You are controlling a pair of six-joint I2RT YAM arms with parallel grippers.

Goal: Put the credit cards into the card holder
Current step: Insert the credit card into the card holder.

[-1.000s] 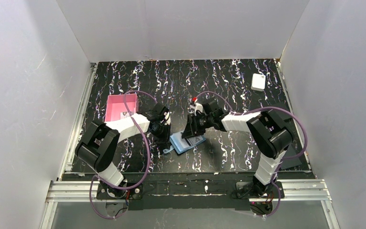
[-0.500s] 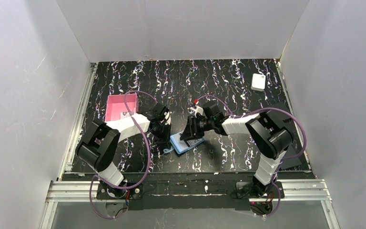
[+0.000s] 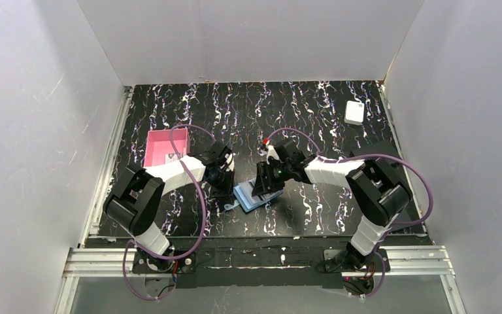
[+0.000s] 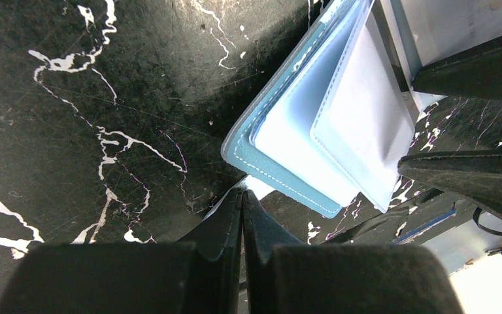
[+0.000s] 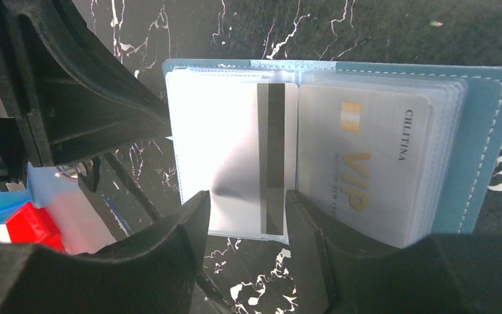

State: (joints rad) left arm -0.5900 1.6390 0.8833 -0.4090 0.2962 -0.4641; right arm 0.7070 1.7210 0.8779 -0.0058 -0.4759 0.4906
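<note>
The right gripper (image 5: 243,214) would do best to keep the striped credit card (image 5: 235,137) flat and square while pushing it fully into the clear sleeve beside the VIP card (image 5: 366,163) in the open card holder (image 5: 487,131). Its jaws stand half spread over that card's near edge and appear to pinch nothing. The left gripper (image 4: 242,199), fingers pressed together, sits at the holder's corner, and whether it pins the tab cannot be told.
</note>
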